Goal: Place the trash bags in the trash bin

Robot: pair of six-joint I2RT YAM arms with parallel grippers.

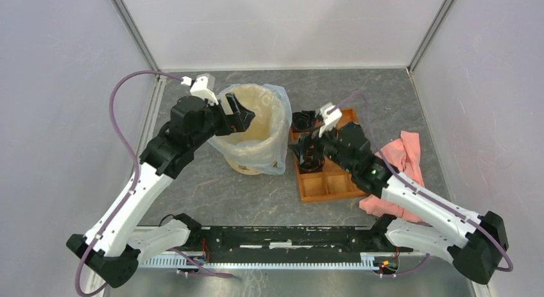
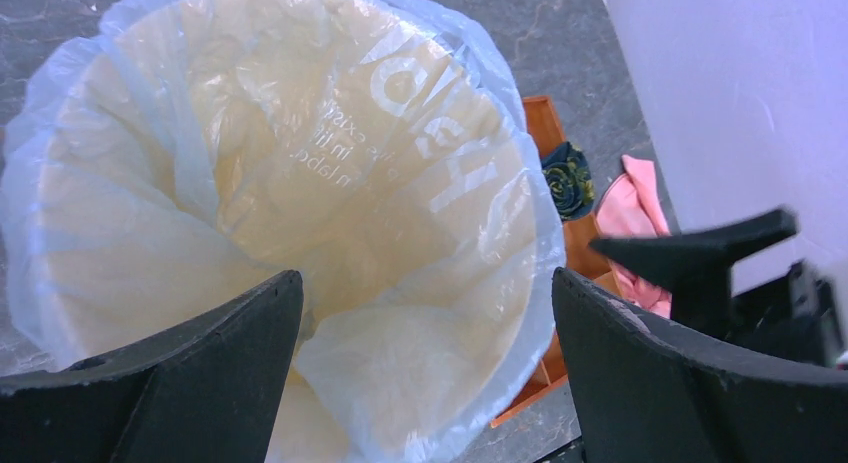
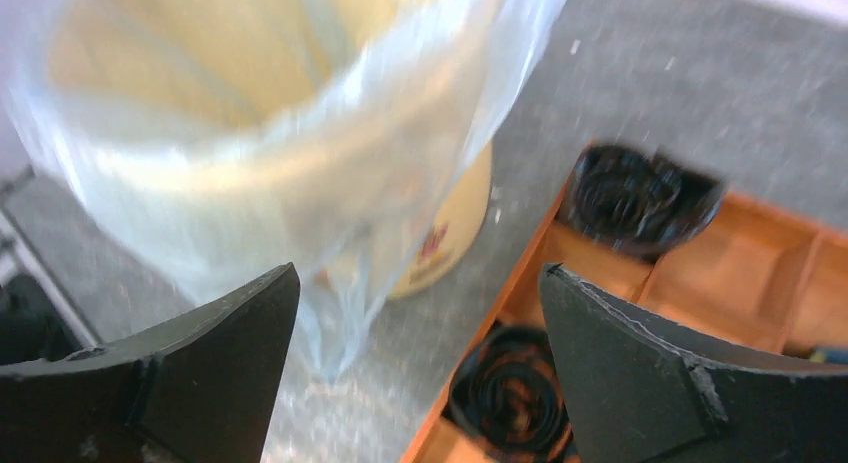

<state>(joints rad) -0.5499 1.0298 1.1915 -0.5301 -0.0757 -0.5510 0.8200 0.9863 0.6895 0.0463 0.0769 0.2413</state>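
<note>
The cream-yellow trash bin stands at the middle back of the table. The pale blue trash bag lines it and drapes over its rim; it also shows in the left wrist view and the right wrist view. My left gripper is open and empty above the bin's left rim, its jaws wide over the lined opening. My right gripper is open and empty over the left edge of the orange tray, just right of the bin, apart from the bag.
An orange compartment tray lies right of the bin, with dark rolled items in its cells. A pink cloth lies to the tray's right. Grey walls enclose the back and sides.
</note>
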